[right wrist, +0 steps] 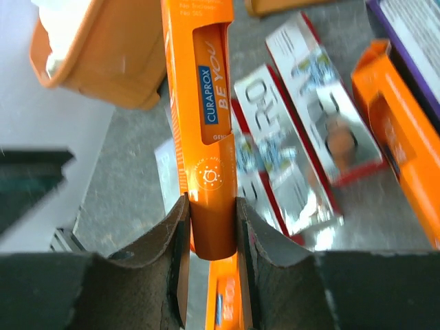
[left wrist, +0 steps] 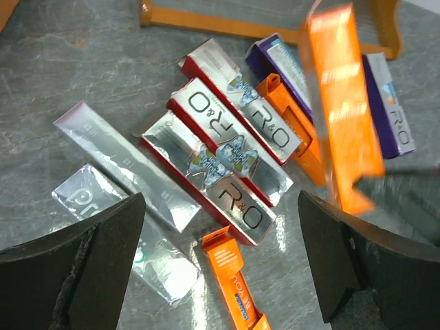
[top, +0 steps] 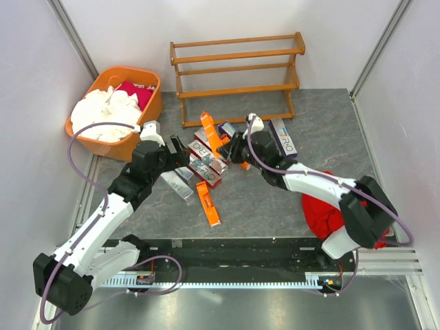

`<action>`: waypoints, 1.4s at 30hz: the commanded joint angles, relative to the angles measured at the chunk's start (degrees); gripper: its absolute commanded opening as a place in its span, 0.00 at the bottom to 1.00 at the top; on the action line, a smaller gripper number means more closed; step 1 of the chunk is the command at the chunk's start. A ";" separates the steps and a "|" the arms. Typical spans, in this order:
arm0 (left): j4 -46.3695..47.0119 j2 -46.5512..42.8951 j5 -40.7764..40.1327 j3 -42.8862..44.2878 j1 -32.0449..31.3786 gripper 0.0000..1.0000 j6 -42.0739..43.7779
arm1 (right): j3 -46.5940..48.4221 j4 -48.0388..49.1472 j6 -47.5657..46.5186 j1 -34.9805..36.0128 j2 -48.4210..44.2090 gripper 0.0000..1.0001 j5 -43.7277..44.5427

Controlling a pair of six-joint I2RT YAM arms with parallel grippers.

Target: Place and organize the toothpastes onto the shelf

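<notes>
A: Top view first. Where is everything?
B: The shelf is at the far edge, with nothing on its tiers that I can see. The toothpastes are heaped on the table just in front of it, between the arms. The right gripper holds one orange carton up at an angle over the heap. The left gripper hangs at the heap's left side, carrying nothing.
A: Left wrist?
B: Jaws spread wide, nothing between them. Below are red-and-silver cartons side by side, with silver-grey cartons to their left. The held carton blurs across the right side.
A: Right wrist?
B: Fingers pinch the orange carton across its long faces near one end. The rest sticks out well past the tips. The orange tub is in the background.
A: Handling?
B: My read is light, thin cardboard. It's stiff lengthwise, crushable if squeezed hard, and glossy, so it may slide. An end grip makes a long lever that's likely to swing. For the rest I'd pinch mid-length across the narrow width, especially the foil ones lying flat and touching.
</notes>
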 commanded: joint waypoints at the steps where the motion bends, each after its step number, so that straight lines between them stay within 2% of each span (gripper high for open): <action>1: -1.58 -0.01 -1.41 0.75 0.56 1.00 2.89 | 12.65 6.08 -0.91 -3.28 6.80 0.29 -5.87; 8: -1.93 -1.33 0.43 0.75 0.91 1.00 3.07 | 36.61 0.12 0.40 -6.79 24.79 0.29 -9.38; 13: -1.93 -2.12 0.96 0.75 1.09 1.00 2.89 | 50.01 -2.10 3.30 -8.82 36.75 0.29 -11.06; 17: -2.37 -2.12 0.96 1.28 1.18 1.00 3.59 | 61.25 -4.47 6.10 -9.96 43.09 0.29 -11.06; 33: -2.63 -1.95 2.28 0.84 1.53 1.00 3.86 | 80.34 -5.00 15.78 -13.56 58.04 0.35 -5.00; 37: -2.63 -1.59 2.90 1.01 1.53 1.00 4.12 | 82.02 -5.52 17.10 -14.00 59.63 0.49 -4.47; 42: -2.63 -1.07 3.69 1.02 1.44 1.00 3.68 | 79.39 -5.00 17.37 -14.62 58.76 0.66 -4.99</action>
